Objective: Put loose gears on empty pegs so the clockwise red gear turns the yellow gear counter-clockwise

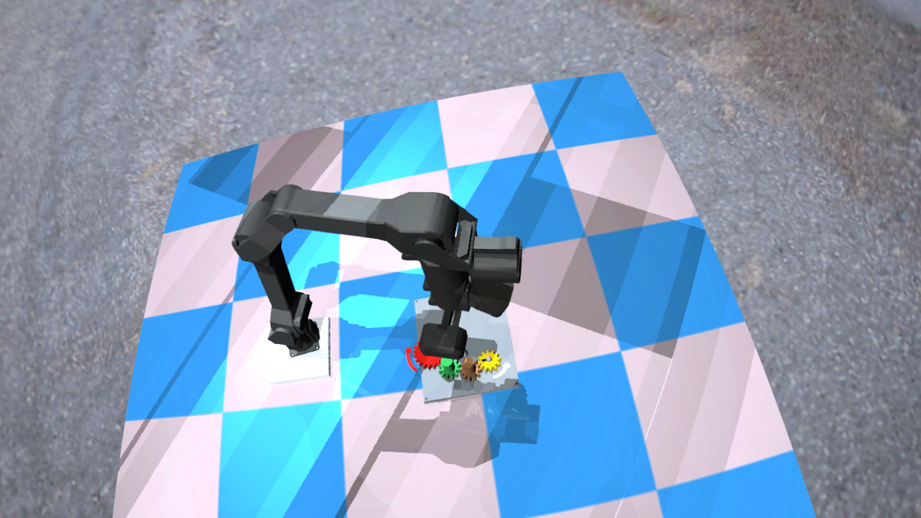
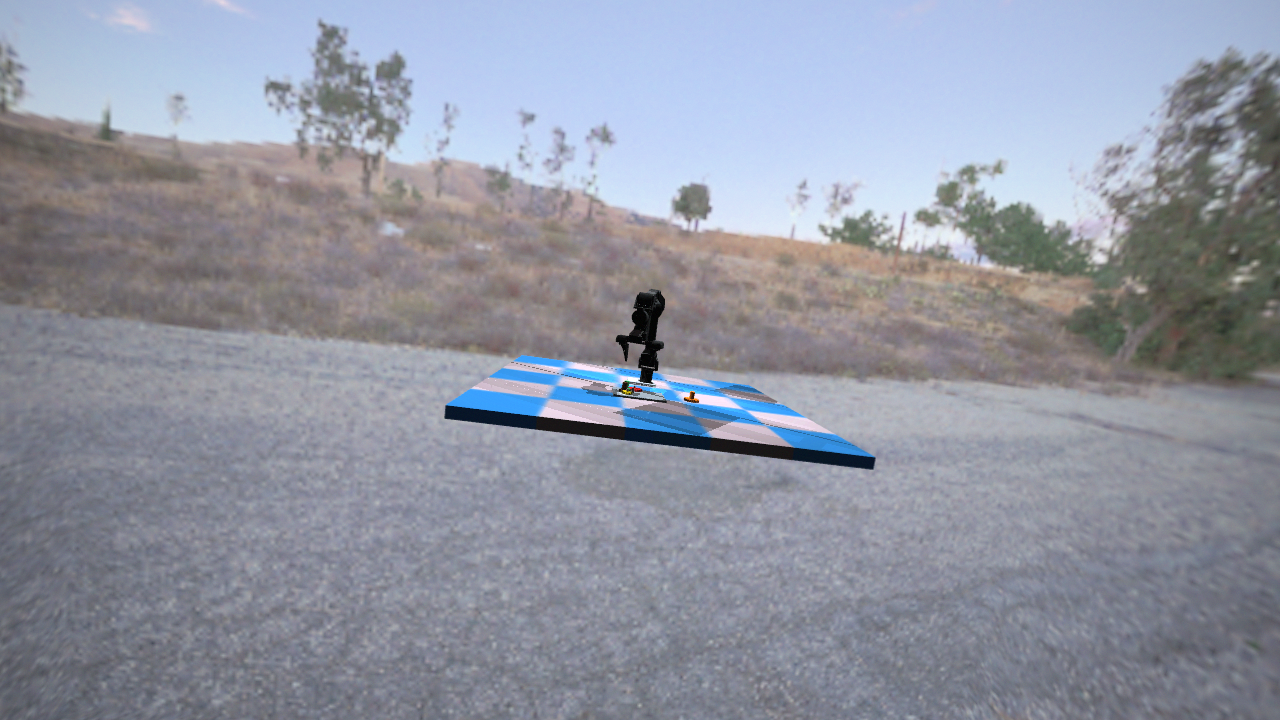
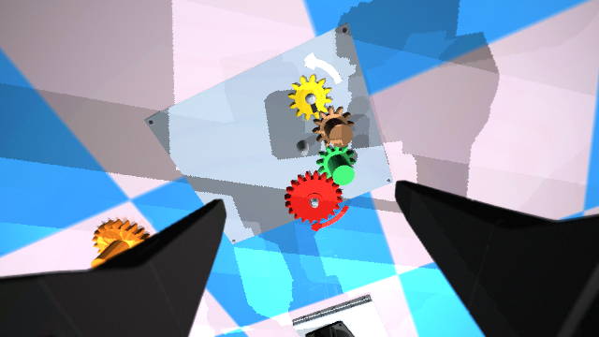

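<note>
Two loose gears stand on the board (image 1: 437,389) (image 3: 211,140): the green gear (image 1: 448,368) (image 3: 343,174), beside the red gear (image 1: 424,356) (image 3: 304,192), and the brown gear (image 1: 469,368) (image 3: 341,135), between the green gear and the yellow gear (image 1: 492,357) (image 3: 304,100). In the wrist view the four form one line, each with its teeth at or close to its neighbour's. Full tooth contact cannot be confirmed at this angle. Both placed gears appear upright and low; whether each sits fully flat cannot be told.

One empty peg (image 3: 302,147) shows beside the line. The orange gear (image 2: 691,397) (image 3: 117,236) stands on the table, off the board.

Direction, by judgement: two gears between red and yellow give three meshes, so clockwise red should yield counter-clockwise yellow, as the white arrow (image 1: 501,370) (image 3: 325,67) requires. The orange gear and the empty peg look unneeded.

The gripper (image 3: 310,197) is spread wide with nothing between its fingers, and is raised above the board. Placement appears complete. Outstanding: moving the gripper well away from the board, and the turn of the red gear. Principal risk: a gear not fully seated, which could slip its mesh.
</note>
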### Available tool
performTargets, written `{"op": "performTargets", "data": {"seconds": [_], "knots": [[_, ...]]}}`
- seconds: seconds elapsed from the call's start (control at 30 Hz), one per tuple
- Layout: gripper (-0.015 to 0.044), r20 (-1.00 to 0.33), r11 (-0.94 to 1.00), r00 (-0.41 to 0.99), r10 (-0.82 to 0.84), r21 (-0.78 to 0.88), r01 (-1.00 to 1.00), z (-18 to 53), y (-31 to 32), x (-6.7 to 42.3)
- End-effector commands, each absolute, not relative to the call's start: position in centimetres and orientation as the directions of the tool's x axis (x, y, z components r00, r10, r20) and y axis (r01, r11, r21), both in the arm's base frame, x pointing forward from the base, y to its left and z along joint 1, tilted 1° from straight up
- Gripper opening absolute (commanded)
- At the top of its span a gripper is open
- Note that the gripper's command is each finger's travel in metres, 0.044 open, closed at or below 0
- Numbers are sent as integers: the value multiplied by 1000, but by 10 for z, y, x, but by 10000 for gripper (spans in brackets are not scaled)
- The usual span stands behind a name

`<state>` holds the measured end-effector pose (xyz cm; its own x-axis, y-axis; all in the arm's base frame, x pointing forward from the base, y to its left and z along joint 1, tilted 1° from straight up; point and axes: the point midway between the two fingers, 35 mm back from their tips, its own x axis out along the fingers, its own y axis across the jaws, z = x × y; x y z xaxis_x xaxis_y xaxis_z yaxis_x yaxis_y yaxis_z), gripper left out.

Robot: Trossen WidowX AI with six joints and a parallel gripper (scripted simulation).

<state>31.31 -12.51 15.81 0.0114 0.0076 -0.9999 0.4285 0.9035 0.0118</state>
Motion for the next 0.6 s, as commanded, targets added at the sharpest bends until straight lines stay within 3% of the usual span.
{"op": "performTargets", "data": {"seconds": [0.0,0.3,0.57], "knots": [[440,-1000,926,24,14,22,376,168,-68,324],[440,-999,915,21,35,41,402,182,56,317],[440,-999,900,13,40,42,435,197,168,266]]}}
